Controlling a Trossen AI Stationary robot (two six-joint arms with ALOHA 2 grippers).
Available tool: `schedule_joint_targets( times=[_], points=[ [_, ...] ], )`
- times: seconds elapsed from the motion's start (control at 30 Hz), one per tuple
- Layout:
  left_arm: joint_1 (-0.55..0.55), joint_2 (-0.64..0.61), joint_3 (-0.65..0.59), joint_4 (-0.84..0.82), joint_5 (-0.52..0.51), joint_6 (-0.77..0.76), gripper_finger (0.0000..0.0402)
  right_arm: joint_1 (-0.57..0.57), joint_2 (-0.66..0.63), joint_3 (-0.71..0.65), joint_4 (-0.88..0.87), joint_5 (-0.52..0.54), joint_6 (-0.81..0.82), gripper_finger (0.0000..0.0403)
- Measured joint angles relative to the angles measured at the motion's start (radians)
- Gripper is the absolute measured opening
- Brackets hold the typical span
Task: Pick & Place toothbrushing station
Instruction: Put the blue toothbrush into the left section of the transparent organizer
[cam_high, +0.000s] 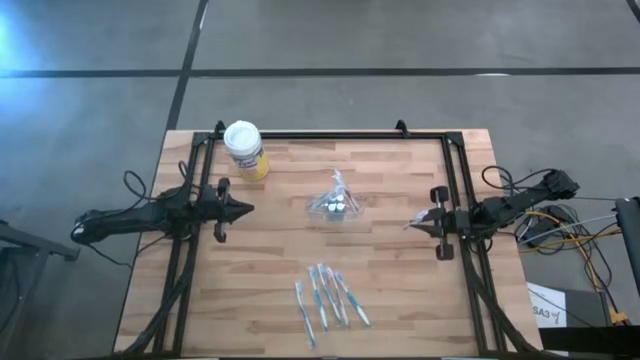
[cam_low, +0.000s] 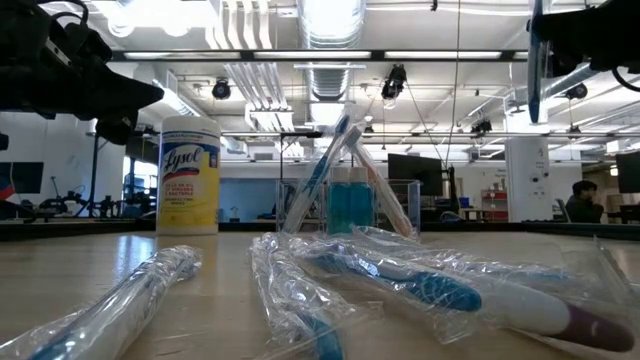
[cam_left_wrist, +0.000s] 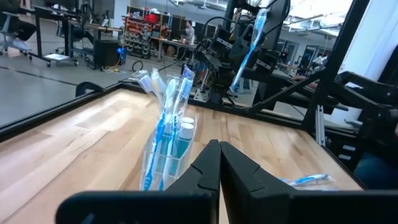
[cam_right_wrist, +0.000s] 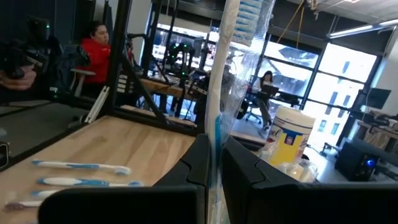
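Note:
The clear plastic holder (cam_high: 335, 205) stands on its base mid-table with several wrapped blue and white toothbrushes leaning in it; it also shows in the low view (cam_low: 350, 205) and the left wrist view (cam_left_wrist: 166, 146). Several wrapped toothbrushes (cam_high: 328, 295) lie flat near the front edge. My right gripper (cam_high: 412, 225) is to the right of the holder, shut on one wrapped blue and white toothbrush (cam_right_wrist: 219, 93). My left gripper (cam_high: 247, 210) is shut and empty to the left of the holder, pointing at it (cam_left_wrist: 219, 149). My right gripper pinches the wrapped toothbrush by its handle (cam_right_wrist: 214, 140) between its two fingers. The fingers are level, come from the table's right side and lie across the brush. The brush stands upright, bristle head (cam_right_wrist: 252, 18) up, clear of the table.
A yellow canister with a white lid (cam_high: 245, 150) stands at the far left of the table. A black frame (cam_high: 330, 134) runs along the table's far edge and down both sides. Bare wood lies between the holder and the loose toothbrushes.

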Motion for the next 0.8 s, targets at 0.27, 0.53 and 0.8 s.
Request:
schedule_joint_targets(
  times=[0.27,0.53,0.8],
  points=[
    [0.0,0.0,0.002,0.0,0.0,0.017,0.0018,0.0,0.0,0.002,0.0,0.0,0.007,0.0015],
    [0.0,0.0,0.002,0.002,0.001,0.016,0.002,0.0,0.0,0.004,0.002,0.002,0.011,0.0015],
    [-0.001,0.0,0.002,0.003,-0.007,0.041,0.0012,0.0,0.0,0.003,0.002,0.004,0.026,0.0015]
  ],
)
